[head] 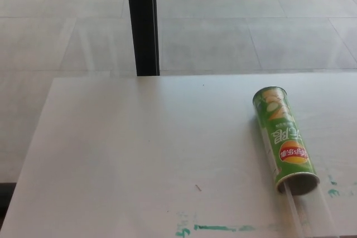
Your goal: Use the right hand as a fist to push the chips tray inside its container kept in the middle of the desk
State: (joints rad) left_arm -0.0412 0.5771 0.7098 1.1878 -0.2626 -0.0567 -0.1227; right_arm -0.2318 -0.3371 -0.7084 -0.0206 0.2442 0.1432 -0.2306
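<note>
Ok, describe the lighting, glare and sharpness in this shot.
Head view: soft, even daylight; faint pale reflections streak the white desk; the green chips container casts only a slight shadow; its label looks soft; the clear tray at its open end is hard to make out.

A green chips can (284,139) lies on its side on the white desk (139,154), its open mouth toward the near edge. A clear plastic tray (309,211) sticks out of that mouth, running to the bottom of the picture. Green paint smears (217,228) mark the desk near the front. A black post (142,23) stands beyond the desk. Neither hand shows, so no place can be given relative to one
</note>
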